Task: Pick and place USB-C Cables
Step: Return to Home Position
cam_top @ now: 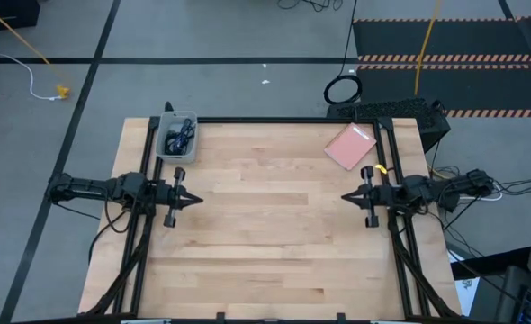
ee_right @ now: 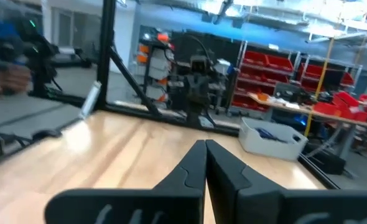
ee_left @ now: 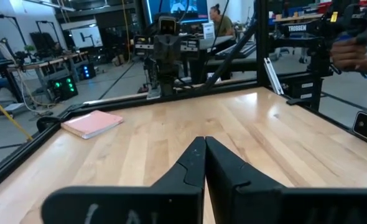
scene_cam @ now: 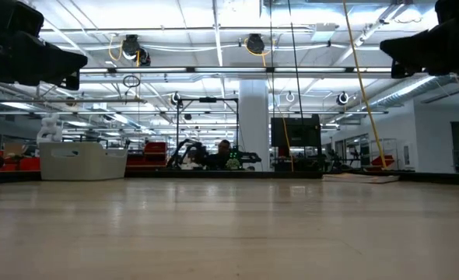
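Dark USB-C Cables [cam_top: 177,140] lie tangled in the gray bin [cam_top: 193,126]; left gripper [cam_top: 197,200] and right gripper [cam_top: 345,196] fingers clenched, empty.

Right tool [ee_right: 205,144]: two dark fingers pressed together, tips meeting in a point, held above the worktop.
Worktop [ee_right: 127,152]: pale wood planks, bordered by a black frame [ee_right: 112,62] with slanted struts.
Bin [ee_right: 272,139]: light grey, standing at the far corner of the worktop; something dark blue shows inside, too small to tell.
Left arm [ee_right: 196,84]: dark, at the far edge, facing this way.
Shelves [ee_right: 267,78]: red boxes, in the room beyond.
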### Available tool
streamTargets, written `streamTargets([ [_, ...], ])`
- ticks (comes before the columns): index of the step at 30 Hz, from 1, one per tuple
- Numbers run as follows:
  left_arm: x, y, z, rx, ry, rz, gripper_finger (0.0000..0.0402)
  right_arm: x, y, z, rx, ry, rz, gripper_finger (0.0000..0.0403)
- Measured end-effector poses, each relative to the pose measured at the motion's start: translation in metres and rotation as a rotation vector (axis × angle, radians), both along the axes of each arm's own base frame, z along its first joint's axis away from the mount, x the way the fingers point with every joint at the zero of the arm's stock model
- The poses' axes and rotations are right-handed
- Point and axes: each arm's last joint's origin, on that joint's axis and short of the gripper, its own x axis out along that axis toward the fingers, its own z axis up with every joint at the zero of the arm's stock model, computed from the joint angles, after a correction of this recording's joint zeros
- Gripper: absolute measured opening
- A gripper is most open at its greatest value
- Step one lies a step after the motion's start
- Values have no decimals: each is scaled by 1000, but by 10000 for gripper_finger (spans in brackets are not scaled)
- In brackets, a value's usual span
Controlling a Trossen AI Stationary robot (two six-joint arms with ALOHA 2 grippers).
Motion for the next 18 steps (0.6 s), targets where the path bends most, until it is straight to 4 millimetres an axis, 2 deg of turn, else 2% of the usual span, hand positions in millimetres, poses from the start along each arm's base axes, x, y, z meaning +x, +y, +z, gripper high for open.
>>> streamTargets([
  [6,0,0,0,-7,-1,0,10,1,-2,-5,-26,49,-14,0],
  [18,0,0,0,-25,1,1,8,2,-13,-4,-66,40,-47,0],
])
